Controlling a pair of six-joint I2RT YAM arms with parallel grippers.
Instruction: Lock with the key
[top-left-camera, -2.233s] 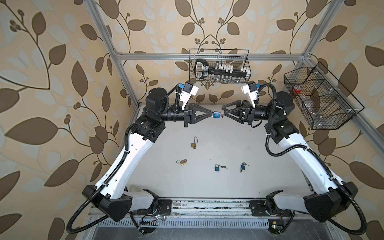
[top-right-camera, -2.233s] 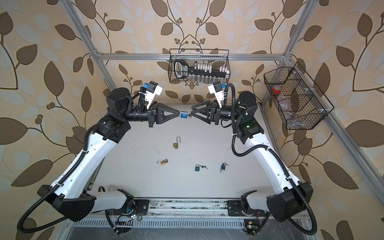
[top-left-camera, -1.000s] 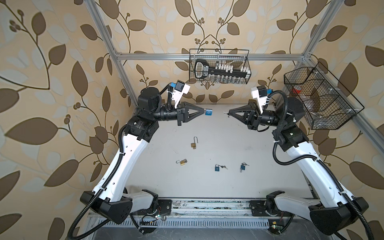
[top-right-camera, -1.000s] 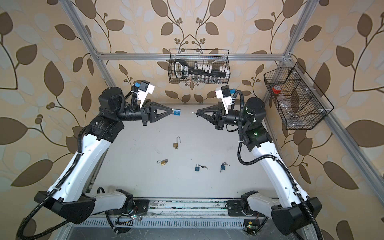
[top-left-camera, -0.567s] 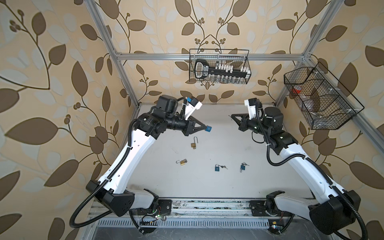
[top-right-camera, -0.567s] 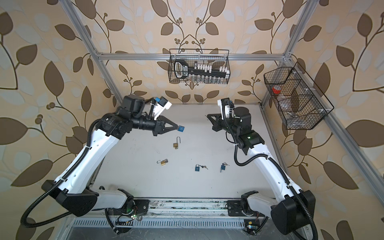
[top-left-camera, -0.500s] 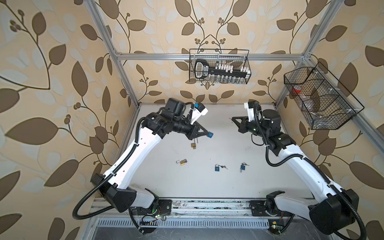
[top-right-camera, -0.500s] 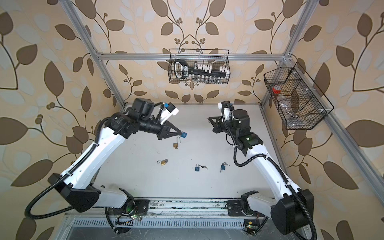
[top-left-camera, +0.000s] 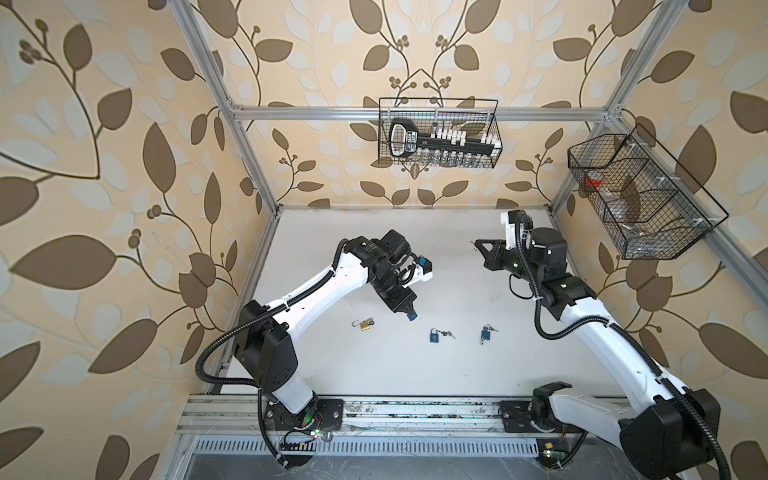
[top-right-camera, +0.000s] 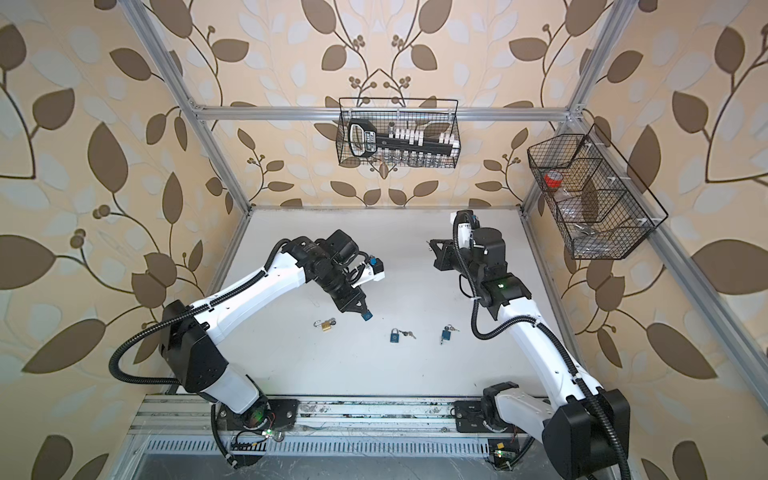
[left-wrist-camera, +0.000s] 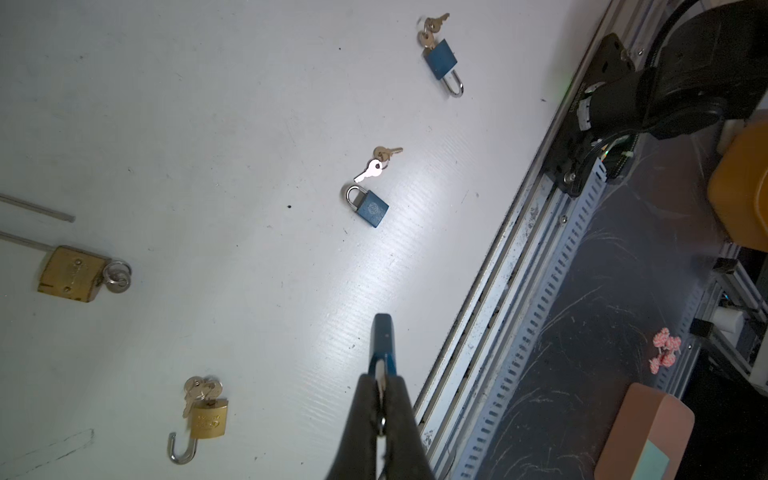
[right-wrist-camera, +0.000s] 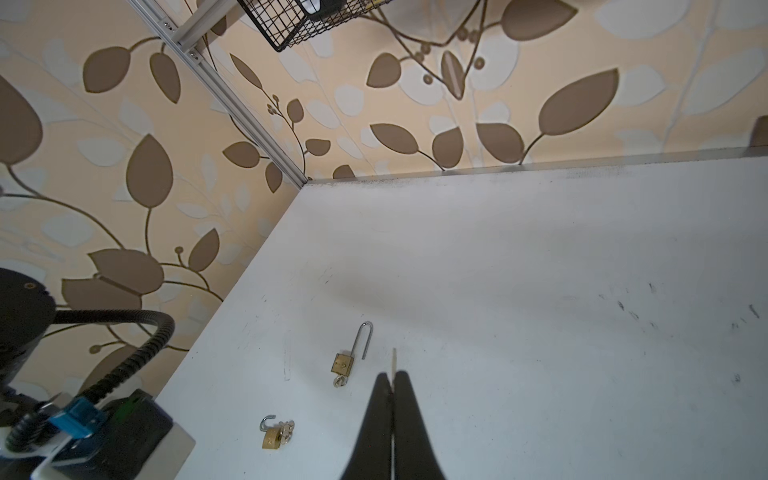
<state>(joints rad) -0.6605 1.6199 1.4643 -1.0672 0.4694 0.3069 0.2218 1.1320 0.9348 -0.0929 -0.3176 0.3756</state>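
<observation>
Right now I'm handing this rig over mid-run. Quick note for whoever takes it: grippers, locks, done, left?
Grippers: the left gripper is shut on the held blue padlock, off the table. The right gripper is shut on a key, raised and well apart from the left.
On the table: middle blue padlock and right blue padlock, shackles closed, keys by them; small brass padlock and long-shackle brass padlock, shackles open.
Done: the two blue ones look locked.
Left: both brass locks. Check the held one, since its shackle is hidden in the jaws.
</observation>
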